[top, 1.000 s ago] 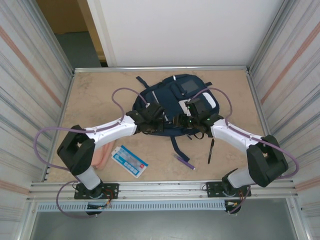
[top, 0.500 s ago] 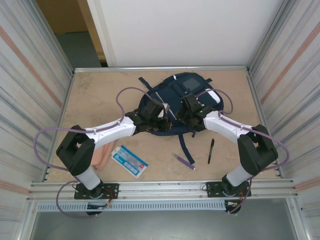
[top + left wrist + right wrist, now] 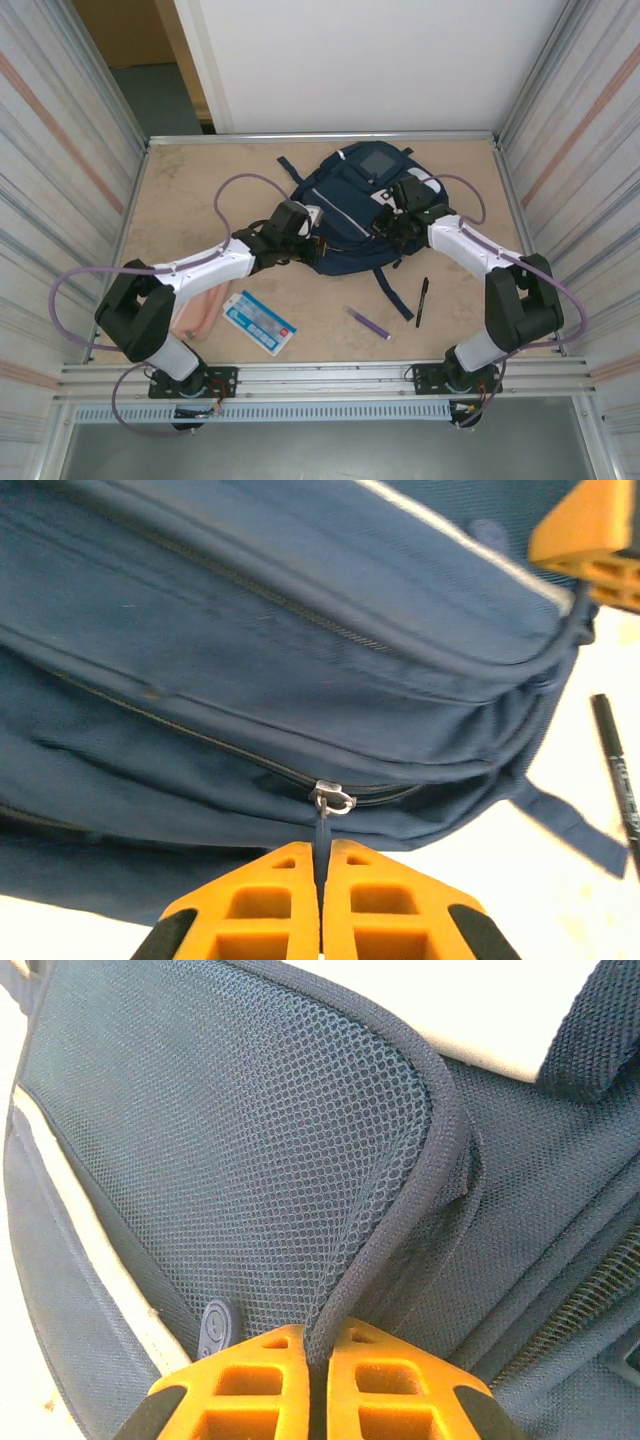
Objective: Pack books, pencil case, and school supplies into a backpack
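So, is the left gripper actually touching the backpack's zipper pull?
Touching. The left wrist view shows the zipper pull clamped inside the shut left gripper, hanging from the backpack.

I saw the beige table (image 3: 200,190) carrying the backpack (image 3: 350,205) toward its far side. Nearer me lay the booklet (image 3: 259,322), purple pen (image 3: 369,323), black pen (image 3: 422,300), and probably the half-hidden pink pencil case (image 3: 200,312).
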You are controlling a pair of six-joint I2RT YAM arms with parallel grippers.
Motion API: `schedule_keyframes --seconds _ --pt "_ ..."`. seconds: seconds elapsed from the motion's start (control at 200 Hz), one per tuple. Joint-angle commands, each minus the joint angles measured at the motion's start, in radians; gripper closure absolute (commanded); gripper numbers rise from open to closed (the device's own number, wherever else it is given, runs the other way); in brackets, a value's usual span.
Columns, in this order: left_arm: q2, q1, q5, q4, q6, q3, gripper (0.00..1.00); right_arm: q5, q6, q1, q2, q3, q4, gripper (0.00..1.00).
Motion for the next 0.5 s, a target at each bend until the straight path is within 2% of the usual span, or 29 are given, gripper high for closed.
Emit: schedule_keyframes --seconds 0.0,0.2,0.316,0.496 --pt "-0.048 0.029 -0.036 0.0 0.052 -0.031 1.0 -0.091 -0.103 -0.059 -0.009 0.003 -0.035 1.0" --pt "-0.091 0.049 0.043 0.041 0.133 -0.043 1.0 -0.222 -0.224 -0.161 0.074 0.039 -0.014 1.0" --pt "-0.13 0.031 0.012 0.068 0.13 -0.047 1.0 -0.336 -0.234 -0.197 0.107 0.071 -0.009 1.0" --pt "-0.152 -0.026 -0.001 0.125 0.121 -0.053 1.0 -0.322 -0.272 -0.255 0.13 0.107 0.029 1.0"
